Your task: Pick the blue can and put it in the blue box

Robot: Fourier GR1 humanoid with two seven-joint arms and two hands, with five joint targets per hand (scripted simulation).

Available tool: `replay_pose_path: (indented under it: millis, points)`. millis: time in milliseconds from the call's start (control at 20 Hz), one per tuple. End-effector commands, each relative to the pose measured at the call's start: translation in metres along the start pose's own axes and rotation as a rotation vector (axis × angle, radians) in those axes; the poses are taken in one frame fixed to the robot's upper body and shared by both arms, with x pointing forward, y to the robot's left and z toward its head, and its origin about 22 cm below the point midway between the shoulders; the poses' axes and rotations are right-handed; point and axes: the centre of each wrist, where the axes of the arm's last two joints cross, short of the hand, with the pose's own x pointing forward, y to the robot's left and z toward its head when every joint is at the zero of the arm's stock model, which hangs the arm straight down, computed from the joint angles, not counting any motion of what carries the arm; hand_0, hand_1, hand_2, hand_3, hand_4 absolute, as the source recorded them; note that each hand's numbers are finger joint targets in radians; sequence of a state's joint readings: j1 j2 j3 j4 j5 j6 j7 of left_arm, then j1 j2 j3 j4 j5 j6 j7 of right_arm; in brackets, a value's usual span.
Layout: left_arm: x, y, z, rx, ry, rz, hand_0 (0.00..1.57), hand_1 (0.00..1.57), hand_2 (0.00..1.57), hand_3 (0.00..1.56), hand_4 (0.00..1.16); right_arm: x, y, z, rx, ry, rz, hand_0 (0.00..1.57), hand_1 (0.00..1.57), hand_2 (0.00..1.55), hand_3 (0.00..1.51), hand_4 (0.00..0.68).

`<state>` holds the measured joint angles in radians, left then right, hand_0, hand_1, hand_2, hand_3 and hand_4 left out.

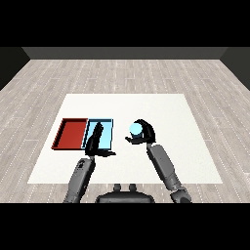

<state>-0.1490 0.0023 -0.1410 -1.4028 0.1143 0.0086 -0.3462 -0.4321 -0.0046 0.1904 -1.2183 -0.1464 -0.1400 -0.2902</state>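
Note:
The blue can (pixel 135 129) shows its light blue top just right of the light blue tray (pixel 108 134). My right hand (pixel 144 134) is curled round the can, fingers wrapping its far side and thumb at its near side. I cannot tell whether the can rests on the table or is lifted. My left hand (pixel 95 139) lies with straight fingers over the blue tray, covering its middle, thumb pointing right.
A red tray (pixel 71 133) lies directly left of the blue tray, touching it. Both trays sit on the left half of the white table (pixel 166 107). Grey wood floor surrounds the table.

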Motion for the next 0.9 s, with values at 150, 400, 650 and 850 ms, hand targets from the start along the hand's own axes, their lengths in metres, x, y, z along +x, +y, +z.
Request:
replay_pose_path:
  millis: [150,400,650,850]
  points:
    - [-0.010,-0.026,-0.013,-0.040,0.018,-0.039,0.00,0.00,0.00,0.00,0.00,0.005,0.015,0.007,0.012,-0.015,0.008,1.43,1.43,1.43,1.41,0.661]
    - [-0.008,-0.034,-0.028,-0.064,0.034,0.008,0.00,0.00,0.00,0.00,0.00,0.018,0.032,-0.006,0.033,-0.023,-0.023,1.42,1.42,1.44,1.41,0.661]
    - [-0.036,-0.042,-0.029,-0.054,0.088,-0.001,0.00,0.00,0.00,0.00,0.00,0.013,0.014,-0.014,0.052,-0.040,0.003,1.41,1.41,1.45,1.42,0.663]
    - [-0.032,-0.061,-0.042,-0.060,0.105,-0.024,0.00,0.00,0.00,0.00,0.00,0.021,0.024,-0.022,0.051,-0.049,-0.003,1.40,1.40,1.44,1.40,0.668]
